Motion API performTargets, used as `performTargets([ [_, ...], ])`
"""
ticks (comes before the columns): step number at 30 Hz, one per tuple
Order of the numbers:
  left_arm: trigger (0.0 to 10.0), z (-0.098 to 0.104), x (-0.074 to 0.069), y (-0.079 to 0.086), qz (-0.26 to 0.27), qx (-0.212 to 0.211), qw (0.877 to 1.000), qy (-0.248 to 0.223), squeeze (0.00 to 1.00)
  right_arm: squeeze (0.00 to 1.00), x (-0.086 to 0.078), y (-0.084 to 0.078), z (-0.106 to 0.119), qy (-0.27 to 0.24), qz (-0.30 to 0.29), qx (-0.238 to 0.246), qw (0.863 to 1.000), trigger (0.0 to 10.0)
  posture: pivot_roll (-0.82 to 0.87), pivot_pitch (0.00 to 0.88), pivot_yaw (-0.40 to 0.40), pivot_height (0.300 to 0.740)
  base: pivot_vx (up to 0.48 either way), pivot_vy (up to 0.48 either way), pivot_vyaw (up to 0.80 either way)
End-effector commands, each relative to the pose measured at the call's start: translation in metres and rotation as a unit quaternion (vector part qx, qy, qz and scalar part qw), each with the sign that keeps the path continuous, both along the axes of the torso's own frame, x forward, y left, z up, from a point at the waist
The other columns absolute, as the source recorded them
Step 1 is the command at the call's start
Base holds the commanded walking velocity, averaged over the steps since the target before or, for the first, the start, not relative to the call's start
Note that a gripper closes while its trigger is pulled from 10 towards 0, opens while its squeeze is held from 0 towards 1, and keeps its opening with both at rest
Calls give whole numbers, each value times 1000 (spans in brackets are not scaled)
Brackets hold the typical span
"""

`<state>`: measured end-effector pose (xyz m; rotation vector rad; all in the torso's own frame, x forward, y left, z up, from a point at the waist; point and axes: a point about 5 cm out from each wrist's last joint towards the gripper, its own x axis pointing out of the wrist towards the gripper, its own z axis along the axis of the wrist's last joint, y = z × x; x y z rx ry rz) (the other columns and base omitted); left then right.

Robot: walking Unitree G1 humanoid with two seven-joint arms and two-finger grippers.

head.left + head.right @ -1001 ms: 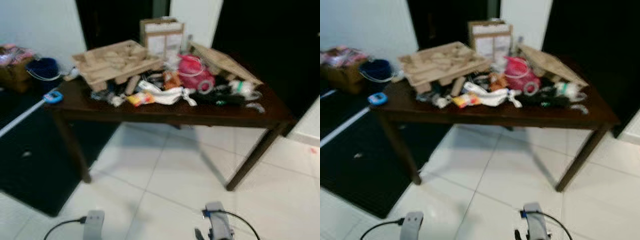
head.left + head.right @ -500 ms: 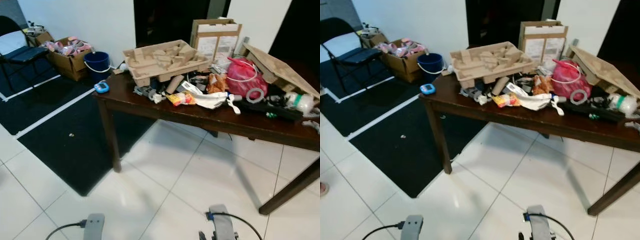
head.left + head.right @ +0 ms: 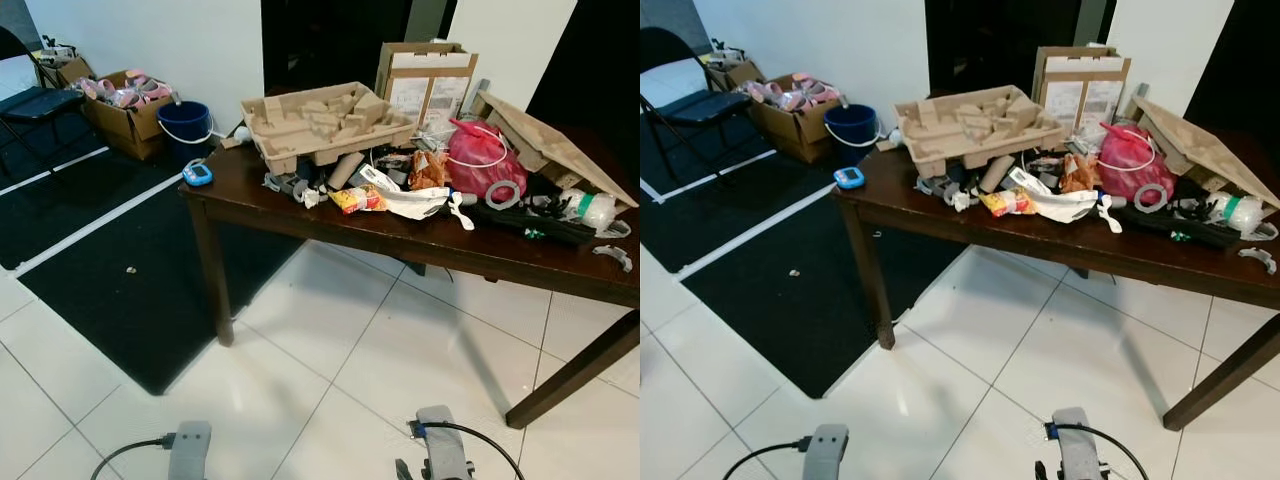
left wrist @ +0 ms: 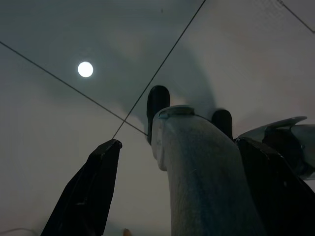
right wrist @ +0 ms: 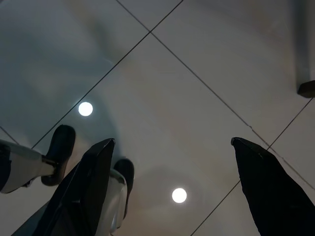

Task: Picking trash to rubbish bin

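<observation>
A dark wooden table (image 3: 232,188) stands ahead, strewn with trash. On it lie a moulded cardboard tray (image 3: 320,120), a red plastic bag (image 3: 478,160), a yellow snack wrapper (image 3: 352,198), a crumpled white wrapper (image 3: 415,203) and a grey tape roll (image 3: 502,193). A blue bucket (image 3: 183,122) sits on the floor beyond the table's left end. Both arms hang low, well short of the table. My left gripper (image 4: 178,142) is open over white tiles, with nothing between its fingers. My right gripper (image 5: 172,141) is also open and empty above the floor.
A brown box (image 3: 425,80) and a flat cardboard sheet (image 3: 545,140) stand at the table's back. A small blue device (image 3: 197,173) lies on its left corner. A black mat (image 3: 110,260), an open carton (image 3: 122,95) and a folding chair (image 3: 30,100) are to the left.
The camera has swung left and sharpened, bringing the chair into view. Nothing on the table has moved. Both arms still hang low.
</observation>
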<state>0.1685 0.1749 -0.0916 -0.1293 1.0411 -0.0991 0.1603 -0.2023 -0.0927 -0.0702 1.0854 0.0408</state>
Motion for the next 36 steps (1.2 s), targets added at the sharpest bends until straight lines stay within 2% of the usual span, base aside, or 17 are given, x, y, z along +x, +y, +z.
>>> performTargets([
  [1,10000,-1,-2,-2,-6,-1,1000,3,0,0,0,0,0,-2,-9,3,1000,10000,-16,37,-26,740,255,0,0],
  [36,10000,-1,-3,-2,-17,-2,1000,4,0,0,2,5,0,-10,-13,20,1000,10000,-16,40,-23,740,287,0,0],
])
